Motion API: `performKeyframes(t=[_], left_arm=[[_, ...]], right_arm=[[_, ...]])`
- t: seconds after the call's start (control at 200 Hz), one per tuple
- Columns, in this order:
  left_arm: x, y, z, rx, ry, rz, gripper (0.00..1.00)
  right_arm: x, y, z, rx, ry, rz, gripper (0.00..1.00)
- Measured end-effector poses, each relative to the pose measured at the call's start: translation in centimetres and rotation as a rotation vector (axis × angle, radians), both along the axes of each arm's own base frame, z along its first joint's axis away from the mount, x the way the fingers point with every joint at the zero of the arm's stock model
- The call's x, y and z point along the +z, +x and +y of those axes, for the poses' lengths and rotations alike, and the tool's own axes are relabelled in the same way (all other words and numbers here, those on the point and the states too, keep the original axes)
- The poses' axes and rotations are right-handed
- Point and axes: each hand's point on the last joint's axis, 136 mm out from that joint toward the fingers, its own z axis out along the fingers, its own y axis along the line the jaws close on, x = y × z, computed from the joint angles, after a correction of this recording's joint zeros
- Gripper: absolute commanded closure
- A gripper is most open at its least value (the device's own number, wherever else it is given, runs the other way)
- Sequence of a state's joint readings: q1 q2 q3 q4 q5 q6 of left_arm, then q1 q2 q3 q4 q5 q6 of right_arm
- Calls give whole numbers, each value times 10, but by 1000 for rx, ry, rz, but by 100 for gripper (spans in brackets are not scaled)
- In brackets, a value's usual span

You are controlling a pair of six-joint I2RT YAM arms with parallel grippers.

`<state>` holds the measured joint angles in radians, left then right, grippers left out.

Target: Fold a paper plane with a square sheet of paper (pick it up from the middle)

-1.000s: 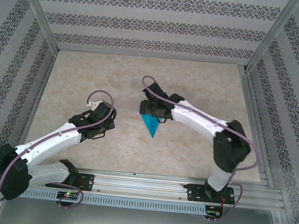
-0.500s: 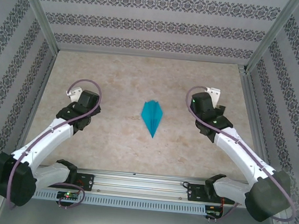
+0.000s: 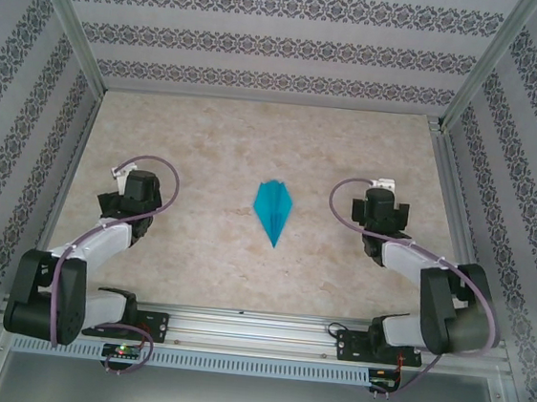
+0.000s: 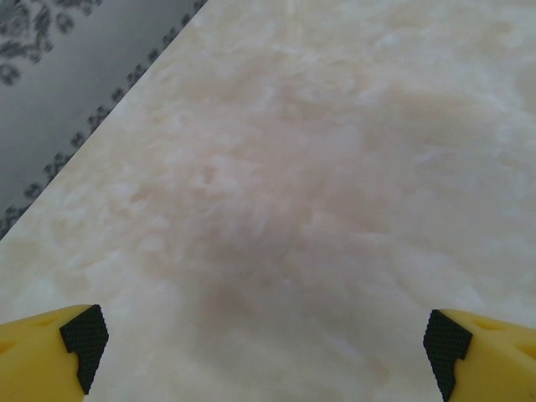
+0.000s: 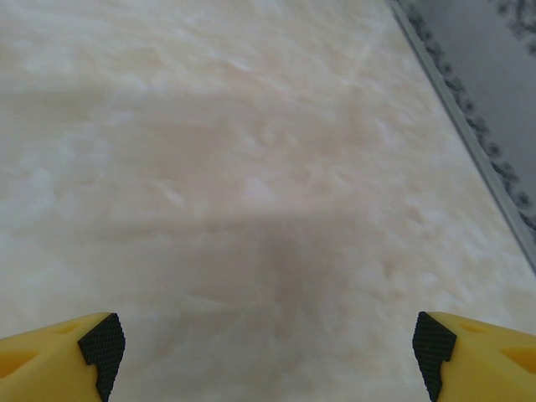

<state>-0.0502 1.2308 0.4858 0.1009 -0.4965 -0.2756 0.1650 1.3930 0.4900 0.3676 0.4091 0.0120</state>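
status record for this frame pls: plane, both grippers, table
paper plane: folded, turquoise-blue, lying on the table mid-workspace, pointed tip toward the arm bases
left gripper: open, holding nothing, over bare table to the left of the plane
right gripper: open, holding nothing, over bare table to the right of the plane
contact: neither gripper touches the plane
table: pale marbled surface, patterned walls around it
task state: the plane looks finished and released
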Motion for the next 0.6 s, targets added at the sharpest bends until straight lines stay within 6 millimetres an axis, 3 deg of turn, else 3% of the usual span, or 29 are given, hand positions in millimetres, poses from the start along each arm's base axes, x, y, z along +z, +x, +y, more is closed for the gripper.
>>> performKeyframes(t=[0.195,0.275,0.39,0.43,0.535,0.6], left_arm=[[12,32,-10,-109,31,-122,0],[3,40,-15,-154,22,-138,0],[-15,49,-30,-248,-4,-150,0],[-22,52,-36,-283,-12,-149,0],[-38,57,-48,-359,-27,-129,0],[-38,59,-52,-383,-33,-134,0]], right_arm=[[14,24,4,93,102,-150,9],[12,20,2,118,129,-225,8],[-17,3,9,155,151,-173,8],[-15,4,10,159,153,-180,2],[-2,14,9,154,155,-216,2],[6,20,8,148,154,-241,2]])
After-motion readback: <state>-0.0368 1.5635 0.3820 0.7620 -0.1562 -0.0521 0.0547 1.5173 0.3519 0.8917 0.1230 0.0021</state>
